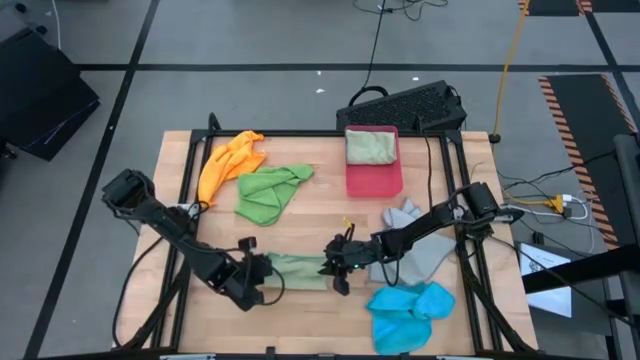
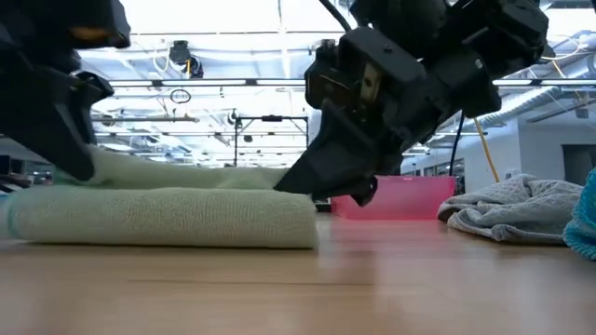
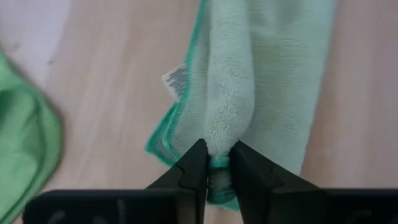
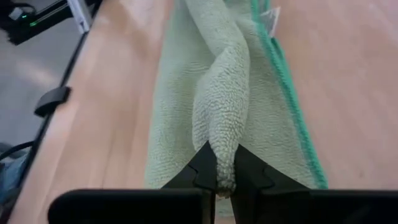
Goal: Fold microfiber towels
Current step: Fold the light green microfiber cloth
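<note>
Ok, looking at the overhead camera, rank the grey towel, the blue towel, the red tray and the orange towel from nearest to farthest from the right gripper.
From the right gripper, pinching the sage towel:
1. Grey towel, just to its right.
2. Blue towel, at the near right edge; close to the grey one in rank.
3. Red tray, toward the far edge.
4. Orange towel, far left corner.

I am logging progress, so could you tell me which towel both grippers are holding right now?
The pale sage towel at the front, pinched at each end by the left gripper and the right gripper.
</note>
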